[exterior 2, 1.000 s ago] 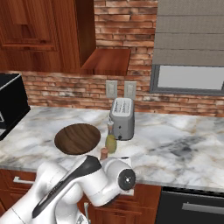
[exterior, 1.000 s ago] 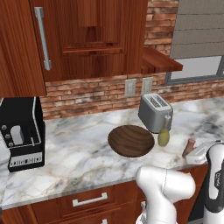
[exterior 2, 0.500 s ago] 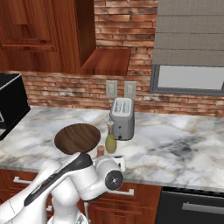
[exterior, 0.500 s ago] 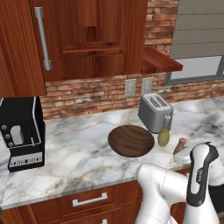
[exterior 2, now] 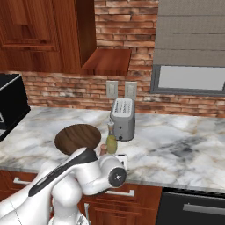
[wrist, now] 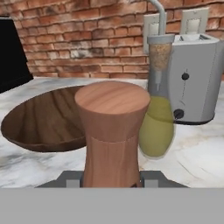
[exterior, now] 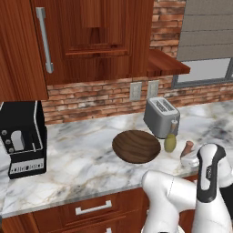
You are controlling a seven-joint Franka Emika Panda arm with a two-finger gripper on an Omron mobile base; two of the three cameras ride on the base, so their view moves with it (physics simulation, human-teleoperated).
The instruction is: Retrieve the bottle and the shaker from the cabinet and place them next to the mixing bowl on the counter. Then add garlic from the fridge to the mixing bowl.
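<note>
My gripper [wrist: 111, 178] is shut on the shaker [wrist: 113, 131], a brown wooden piece with a paler top, held upright between the fingertips. In the left base view the shaker [exterior: 187, 148] is low at the counter's [exterior: 82, 154] front edge, just right of the olive bottle [exterior: 170, 142]. I cannot tell whether its base touches the marble. The bottle [wrist: 156, 127] stands right behind it, in front of the toaster. The dark wooden mixing bowl [exterior: 136, 145] lies left of the bottle, and it is also seen in the hand view [wrist: 43, 118]. The cabinet [exterior: 91, 41] hangs above. Garlic and fridge are out of view.
A silver toaster [exterior: 160, 116] stands against the brick wall behind the bottle. A black coffee machine [exterior: 22, 136] sits at the counter's left end. A wooden panel [exterior: 166, 63] juts out from the cabinet above the toaster. Drawers [exterior: 93, 209] run below the counter.
The shaker has moved a little left and back, closer to the bottle, still in my grip. My forearm has swung up at the right of the left base view.
</note>
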